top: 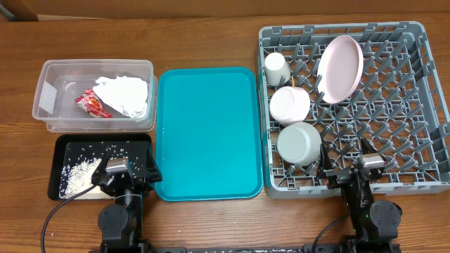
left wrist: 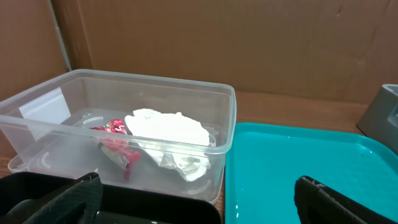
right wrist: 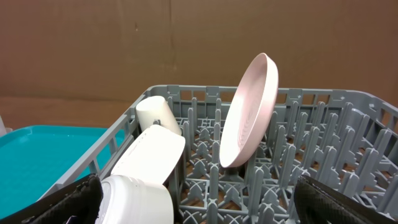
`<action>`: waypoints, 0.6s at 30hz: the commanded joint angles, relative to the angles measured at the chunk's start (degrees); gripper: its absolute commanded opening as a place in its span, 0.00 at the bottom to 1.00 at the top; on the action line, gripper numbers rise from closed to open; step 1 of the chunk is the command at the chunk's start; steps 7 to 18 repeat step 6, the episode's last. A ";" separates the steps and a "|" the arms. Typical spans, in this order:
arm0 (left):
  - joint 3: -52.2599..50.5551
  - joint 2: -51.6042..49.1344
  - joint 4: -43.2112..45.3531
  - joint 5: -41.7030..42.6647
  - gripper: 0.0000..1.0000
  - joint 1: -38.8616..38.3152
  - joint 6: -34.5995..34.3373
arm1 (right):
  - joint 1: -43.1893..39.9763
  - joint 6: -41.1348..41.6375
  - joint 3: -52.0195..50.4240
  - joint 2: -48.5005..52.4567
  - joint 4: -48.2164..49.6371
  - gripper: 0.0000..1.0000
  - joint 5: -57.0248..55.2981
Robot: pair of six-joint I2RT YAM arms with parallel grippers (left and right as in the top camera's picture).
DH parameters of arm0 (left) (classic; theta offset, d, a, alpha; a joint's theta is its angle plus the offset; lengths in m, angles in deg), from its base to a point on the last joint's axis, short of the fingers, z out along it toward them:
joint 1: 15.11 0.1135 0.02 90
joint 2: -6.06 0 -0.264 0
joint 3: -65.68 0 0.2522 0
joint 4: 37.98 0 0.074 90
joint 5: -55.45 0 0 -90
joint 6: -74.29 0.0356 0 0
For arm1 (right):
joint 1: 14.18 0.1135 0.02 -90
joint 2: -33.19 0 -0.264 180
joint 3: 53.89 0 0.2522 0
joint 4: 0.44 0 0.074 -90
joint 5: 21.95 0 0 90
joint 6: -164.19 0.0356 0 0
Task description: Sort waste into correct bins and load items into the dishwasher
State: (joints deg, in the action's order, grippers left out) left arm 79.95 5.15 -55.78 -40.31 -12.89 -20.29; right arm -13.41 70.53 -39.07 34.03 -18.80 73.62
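Observation:
The clear tub holds the crumpled white napkin and the red-and-silver wrapper; both also show in the left wrist view, napkin and wrapper. The black tray holds rice grains. The grey dish rack holds the pink plate on edge, the white cup, the pinkish bowl and the white-grey bowl. I cannot make out the chopsticks. My left gripper is open and empty at the black tray's near edge. My right gripper is open and empty at the rack's near edge.
A large teal tray lies between the bins and the rack, with nothing on it. Wooden table all round. A brown cardboard wall stands behind the table in both wrist views. The plate and the two bowls show in the right wrist view.

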 commanded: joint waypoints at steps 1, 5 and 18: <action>-0.24 0.66 0.22 -0.17 1.00 -0.35 -1.22 | -0.20 -0.22 -0.61 -0.68 0.24 1.00 0.09; -0.24 0.66 0.22 -0.17 1.00 -0.35 -1.22 | -0.20 -0.22 -0.61 -0.68 0.24 1.00 0.09; -0.24 0.66 0.22 -0.17 1.00 -0.35 -1.22 | -0.20 -0.22 -0.61 -0.68 0.24 1.00 0.09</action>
